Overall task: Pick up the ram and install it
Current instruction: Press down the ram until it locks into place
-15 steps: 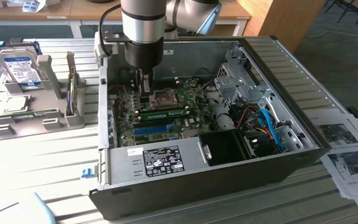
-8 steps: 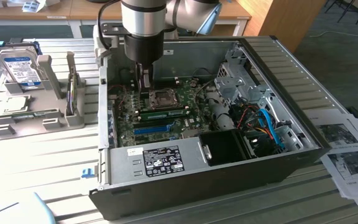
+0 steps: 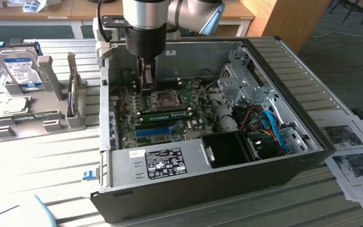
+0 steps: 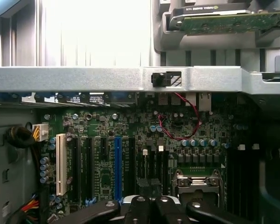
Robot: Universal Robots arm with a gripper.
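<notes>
1. Inside the open black tower computer case (image 3: 295, 163), the arm's gripper (image 3: 147, 87) hangs low over the green motherboard (image 3: 188, 125), near the square metal CPU socket (image 3: 164, 98). Its black fingers (image 4: 139, 207) are pressed together with nothing seen between them.
2. Writing:
   - A black sticker with white print (image 3: 166, 163) sits on the grey metal plate at the case front. The text is too small to read.
   - A boxy hard drive with a blue-and-white label (image 3: 21, 66) stands in the grey plastic rack (image 3: 55, 85) on the exterior view's left. No brand can be made out.
   - Printed paper sheets (image 3: 351, 156), at least two, lie beside the case on the exterior view's right. Their text is illegible.
3. Two thin green circuit-board sticks are counted:
   - The ram stick on the rack (image 3: 29, 117) stands on its long edge in a low grey holder outside the case, well apart from the gripper.
   - The ram stick in the slot (image 3: 167, 113) sits on the motherboard just beside the CPU socket.
4. One long blue slot (image 4: 117, 168) and one white slot (image 4: 61, 163) are counted.
5. One red wire (image 4: 186, 126) loops over the board.
</notes>
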